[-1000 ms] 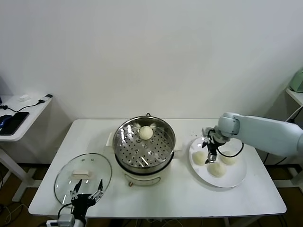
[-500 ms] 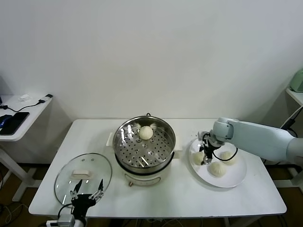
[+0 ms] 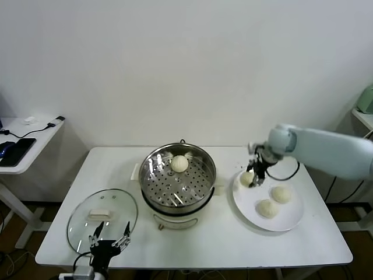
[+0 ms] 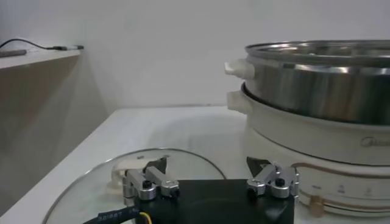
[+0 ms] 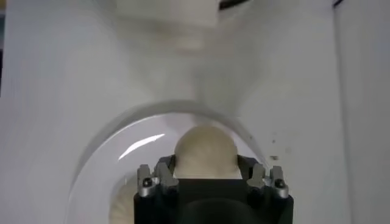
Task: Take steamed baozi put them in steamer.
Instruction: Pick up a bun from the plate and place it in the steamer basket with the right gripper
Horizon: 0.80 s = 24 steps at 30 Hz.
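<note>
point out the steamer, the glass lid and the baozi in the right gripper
steamer [image 3: 152, 175], head view, bare perforated tray
glass lid [image 3: 81, 220], head view, bare glass left of its handle
baozi in the right gripper [image 5: 204, 148], right wrist view, rounded top

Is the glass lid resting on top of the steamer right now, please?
No, the glass lid lies flat on the table beside the steamer, whose top is open.
</note>
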### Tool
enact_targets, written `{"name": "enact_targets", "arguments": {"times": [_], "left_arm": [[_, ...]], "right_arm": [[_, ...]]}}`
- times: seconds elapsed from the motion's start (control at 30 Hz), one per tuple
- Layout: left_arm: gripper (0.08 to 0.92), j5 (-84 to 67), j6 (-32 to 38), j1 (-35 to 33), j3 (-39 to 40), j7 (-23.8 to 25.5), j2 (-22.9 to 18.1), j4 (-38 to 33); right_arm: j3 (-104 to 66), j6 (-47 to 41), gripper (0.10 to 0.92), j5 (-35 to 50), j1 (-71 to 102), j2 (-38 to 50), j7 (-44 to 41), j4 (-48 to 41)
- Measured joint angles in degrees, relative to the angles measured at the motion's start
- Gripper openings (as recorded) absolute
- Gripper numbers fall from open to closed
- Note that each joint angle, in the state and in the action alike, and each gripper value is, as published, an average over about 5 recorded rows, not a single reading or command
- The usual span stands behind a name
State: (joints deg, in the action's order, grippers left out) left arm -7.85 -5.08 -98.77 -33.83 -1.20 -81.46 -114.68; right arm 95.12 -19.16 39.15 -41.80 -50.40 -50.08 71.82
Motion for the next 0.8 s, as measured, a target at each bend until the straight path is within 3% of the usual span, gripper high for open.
{"name": "enact_targets", "arguments": {"times": [0.43,0.8], "left_arm": [[0.823,0.59,0.15,-0.53,1.59,0.01,0.23,-1.58],[0.823,0.73,0.17,-0.66,2.73,0.01,-0.16,-2.31]], "right_arm": [[0.52,-7.78,0.679,19.57,-15.09,-13.31,4.68,9.85],[-1.29,-13.9,0.679,24.11,-10.59,-25.75,10.42,8.73]]}}
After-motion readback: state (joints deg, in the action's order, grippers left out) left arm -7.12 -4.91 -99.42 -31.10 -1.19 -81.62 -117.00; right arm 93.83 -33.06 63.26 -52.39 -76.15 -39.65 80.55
